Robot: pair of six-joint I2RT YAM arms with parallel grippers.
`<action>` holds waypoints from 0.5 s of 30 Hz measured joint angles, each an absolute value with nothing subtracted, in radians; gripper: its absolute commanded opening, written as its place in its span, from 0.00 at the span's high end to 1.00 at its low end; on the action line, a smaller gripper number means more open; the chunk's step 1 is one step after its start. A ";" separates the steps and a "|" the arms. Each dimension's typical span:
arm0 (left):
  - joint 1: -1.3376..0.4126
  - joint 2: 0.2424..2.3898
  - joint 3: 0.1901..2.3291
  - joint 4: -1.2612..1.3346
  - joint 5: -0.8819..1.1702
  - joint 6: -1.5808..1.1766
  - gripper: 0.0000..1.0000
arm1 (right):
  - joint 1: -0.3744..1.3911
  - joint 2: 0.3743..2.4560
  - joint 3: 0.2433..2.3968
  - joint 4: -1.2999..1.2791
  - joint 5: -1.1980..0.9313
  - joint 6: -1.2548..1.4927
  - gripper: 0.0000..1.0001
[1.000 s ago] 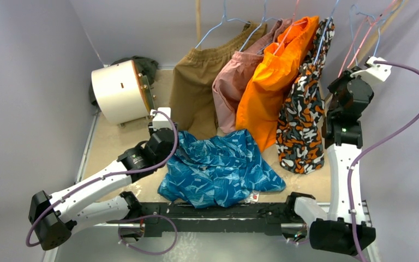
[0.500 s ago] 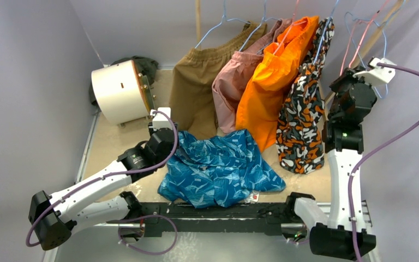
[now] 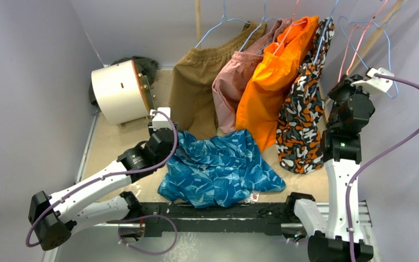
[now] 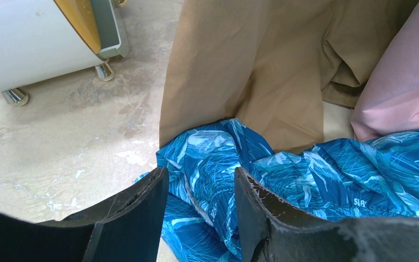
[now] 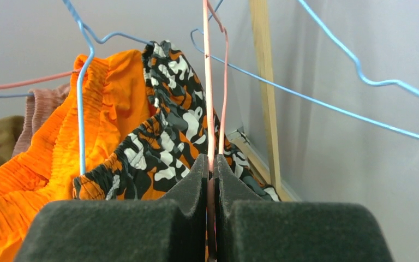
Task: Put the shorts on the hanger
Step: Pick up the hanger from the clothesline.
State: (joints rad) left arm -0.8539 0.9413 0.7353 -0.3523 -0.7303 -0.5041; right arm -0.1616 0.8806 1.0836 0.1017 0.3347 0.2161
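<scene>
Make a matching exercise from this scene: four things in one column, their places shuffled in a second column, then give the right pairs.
Things:
1. blue patterned shorts
2. pink-red hanger
3. orange shorts
4. white drum

Places:
A. hanging up at the back
B. pinched in the right jaws
C. lying crumpled on the table
D. sitting at the back left

Pairs: 1-C, 2-B, 3-A, 4-D

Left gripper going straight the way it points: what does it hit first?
The shiny blue-and-teal patterned shorts, lying on the table below and beyond the fingertips of the open left gripper. Hanging brown shorts sit behind them; depth there is unclear.
</scene>
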 measured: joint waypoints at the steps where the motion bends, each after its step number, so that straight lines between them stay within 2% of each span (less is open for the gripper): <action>1: -0.854 0.940 0.735 -0.352 -0.730 -0.504 0.53 | -0.162 0.880 1.081 0.100 0.328 0.215 1.00; 15: -0.854 0.936 0.735 -0.352 -0.730 -0.504 0.53 | -0.140 0.905 1.092 0.096 0.302 0.151 1.00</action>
State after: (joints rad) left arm -0.8539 0.9363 0.7353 -0.3523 -0.7300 -0.5041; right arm -0.1402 0.9047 1.0920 0.0956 0.3019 0.1509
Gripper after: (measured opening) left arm 0.469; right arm 0.024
